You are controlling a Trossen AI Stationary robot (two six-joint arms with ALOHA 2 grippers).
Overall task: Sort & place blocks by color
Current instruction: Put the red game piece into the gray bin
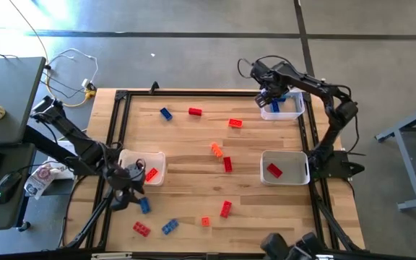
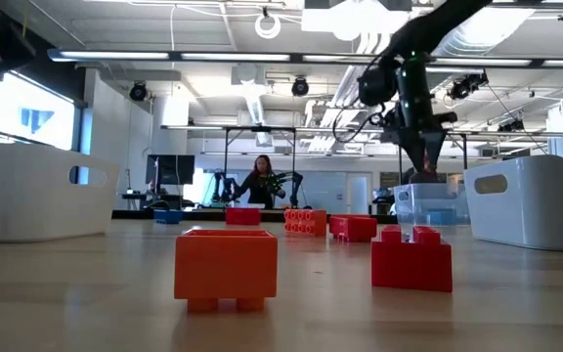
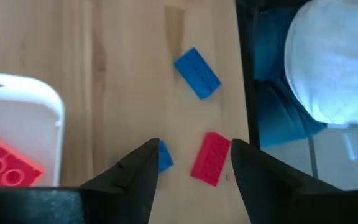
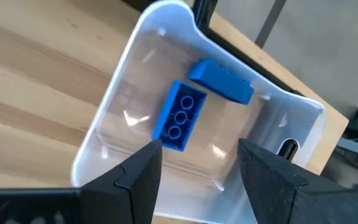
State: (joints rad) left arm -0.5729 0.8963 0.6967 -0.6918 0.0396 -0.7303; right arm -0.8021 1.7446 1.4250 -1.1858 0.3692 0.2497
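My left gripper [image 1: 126,189] [image 3: 194,168] is open and hovers by the near side of the left white tray [image 1: 157,160], which holds a red-orange block [image 1: 152,174] [image 3: 5,165]. Past its fingers lie a red block [image 3: 211,158] and two blue blocks [image 3: 197,73] [image 3: 165,156], the second partly hidden by a finger. My right gripper [image 1: 271,99] [image 4: 197,165] is open above the far right tray [image 1: 292,113] [image 4: 104,143], where two blue blocks [image 4: 179,116] [image 4: 221,81] lie. Other blocks lie flat on the table: blue [image 1: 165,113], red [image 1: 195,111], orange [image 1: 216,149].
The near right tray [image 1: 295,177] holds a red block [image 1: 274,170]. More blocks are scattered mid-table [image 1: 227,165] and near the front edge [image 1: 226,209] [image 1: 205,222]. A black frame [image 1: 118,97] rims the table. A person [image 2: 262,181] stands far behind in the low view.
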